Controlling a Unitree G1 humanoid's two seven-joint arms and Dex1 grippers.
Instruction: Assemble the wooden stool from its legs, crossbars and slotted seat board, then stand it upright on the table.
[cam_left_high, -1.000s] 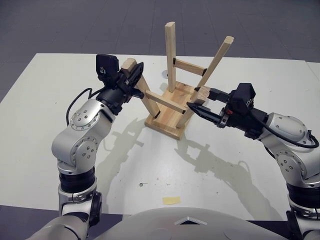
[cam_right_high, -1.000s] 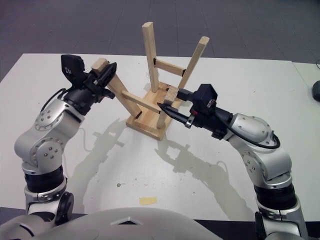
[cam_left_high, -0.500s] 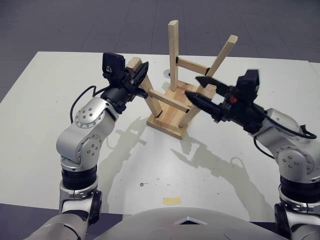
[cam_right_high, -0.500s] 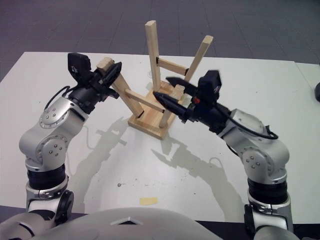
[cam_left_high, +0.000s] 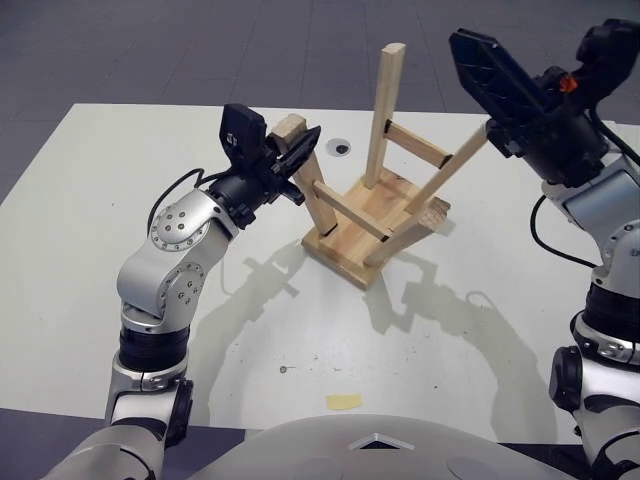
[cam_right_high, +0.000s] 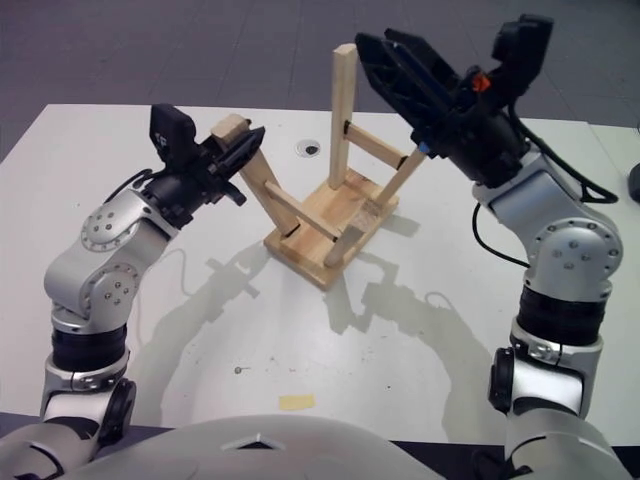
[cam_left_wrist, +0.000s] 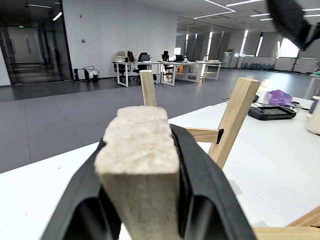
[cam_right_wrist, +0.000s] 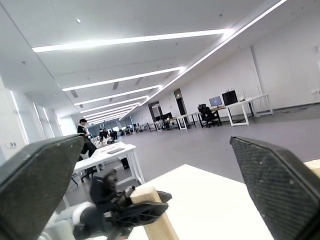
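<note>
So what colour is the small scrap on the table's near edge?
Pale yellow; the scrap shows best in the left eye view.

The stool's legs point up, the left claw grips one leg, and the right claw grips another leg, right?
No: the right claw is open and raised above the stool, gripping nothing, as the right wrist view shows. The rest holds.

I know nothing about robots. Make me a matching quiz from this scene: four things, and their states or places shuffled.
1 left gripper
2 right gripper
3 pale wooden stool
4 small yellow scrap

A near the front edge of the white table
B fingers open, raised high
C fingers shut on a stool leg
D upside down, legs up

Pairs: 1-C, 2-B, 3-D, 4-A
</note>
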